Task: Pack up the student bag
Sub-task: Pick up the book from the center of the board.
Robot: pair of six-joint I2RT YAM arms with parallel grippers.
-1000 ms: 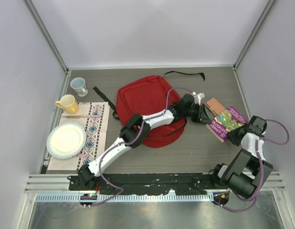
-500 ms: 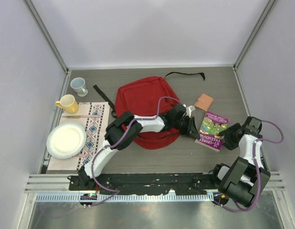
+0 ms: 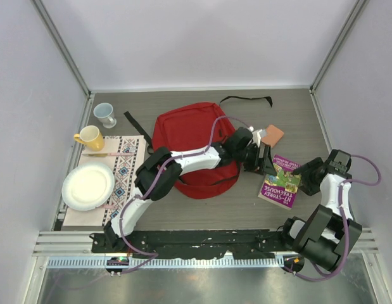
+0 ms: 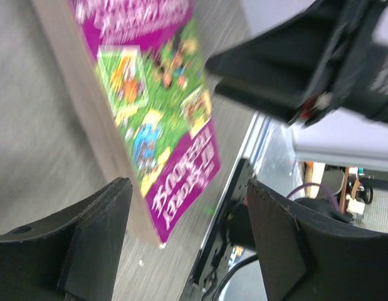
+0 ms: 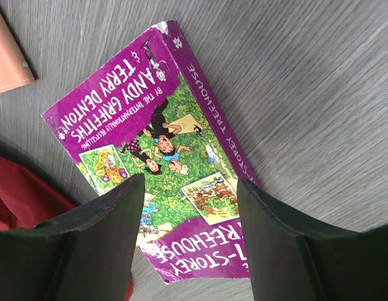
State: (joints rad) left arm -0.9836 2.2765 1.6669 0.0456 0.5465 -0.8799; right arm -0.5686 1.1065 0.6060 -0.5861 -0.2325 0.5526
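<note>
White round plate on patterned cloth placemat, left side of grey wood-grain desk. Yellow mug at mat's far edge, pale mug beyond. Large soft red fabric student bag flat mid-desk, left arm stretched across it. Left jaws open, purple paperback book corner between them. Small orange notebook just beyond. Right jaws open over book cover, gripping nothing.

Red backpack, soft fabric, black straps and zipper trim, lying flat, middle of workspace, straps splayed outward.
</note>
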